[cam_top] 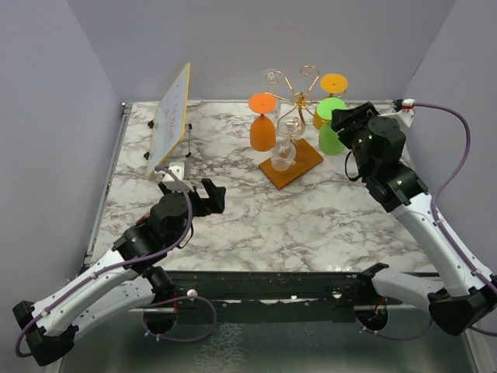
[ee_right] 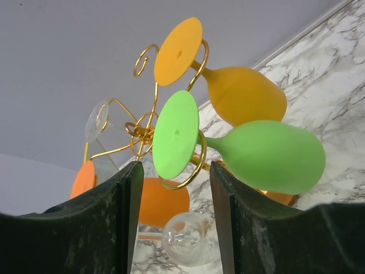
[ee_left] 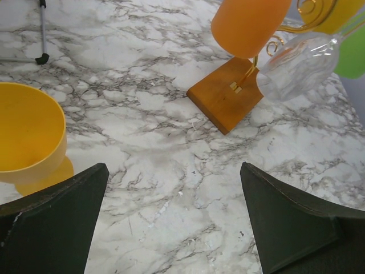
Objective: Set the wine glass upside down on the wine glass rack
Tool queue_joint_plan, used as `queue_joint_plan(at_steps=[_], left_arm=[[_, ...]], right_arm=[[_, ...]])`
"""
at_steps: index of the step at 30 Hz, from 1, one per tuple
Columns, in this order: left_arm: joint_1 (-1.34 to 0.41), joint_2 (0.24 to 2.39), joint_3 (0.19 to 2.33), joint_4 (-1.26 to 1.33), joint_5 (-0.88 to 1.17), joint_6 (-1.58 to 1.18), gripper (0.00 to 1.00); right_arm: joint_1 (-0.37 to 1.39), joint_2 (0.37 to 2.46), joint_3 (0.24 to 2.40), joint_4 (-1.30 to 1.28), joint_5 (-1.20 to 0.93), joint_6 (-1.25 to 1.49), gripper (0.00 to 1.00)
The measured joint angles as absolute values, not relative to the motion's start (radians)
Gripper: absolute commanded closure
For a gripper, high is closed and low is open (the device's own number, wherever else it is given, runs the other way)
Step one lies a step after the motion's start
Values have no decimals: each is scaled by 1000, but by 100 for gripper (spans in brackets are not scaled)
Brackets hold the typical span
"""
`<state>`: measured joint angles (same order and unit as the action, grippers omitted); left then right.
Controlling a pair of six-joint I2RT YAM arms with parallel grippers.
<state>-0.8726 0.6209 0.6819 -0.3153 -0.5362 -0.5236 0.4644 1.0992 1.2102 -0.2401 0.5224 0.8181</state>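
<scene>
Surface: grey-veined marble table (cam_top: 311, 225), lilac walls around; tilted whiteboard (cam_top: 169, 118) at 10 o'clock.
Wine glass rack (cam_top: 307, 158): 12 o'clock of table centre; gold arms carry several glasses.
Wine glass (ee_right: 268, 157): green, inverted, stem in the spiral loop at the rack's 3 o'clock.
Right gripper (ee_right: 177, 166): spread, fingers flanking the green foot; apparently no contact, though the view is tight.
Left gripper (ee_left: 174, 168): spread, empty, at 8 o'clock.
Handling note: glass judged seated; withdraw straight toward 4 o'clock, jaws wide, clear of the loop and the neighbouring yellow-orange glass (ee_right: 245, 94).
</scene>
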Motion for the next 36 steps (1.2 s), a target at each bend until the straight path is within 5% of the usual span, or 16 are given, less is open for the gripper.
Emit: queue_joint_plan(at_steps=[21, 30, 36], left_arm=[[-750, 986, 1019, -735, -666, -426, 7], [-610, 1078, 1032, -760, -587, -340, 46], [-583, 1165, 1032, -737, -559, -315, 55]], right_arm=[[464, 707, 1008, -365, 521, 814, 43], [464, 621, 907, -376, 488, 844, 48], [464, 634, 832, -407, 443, 879, 49]])
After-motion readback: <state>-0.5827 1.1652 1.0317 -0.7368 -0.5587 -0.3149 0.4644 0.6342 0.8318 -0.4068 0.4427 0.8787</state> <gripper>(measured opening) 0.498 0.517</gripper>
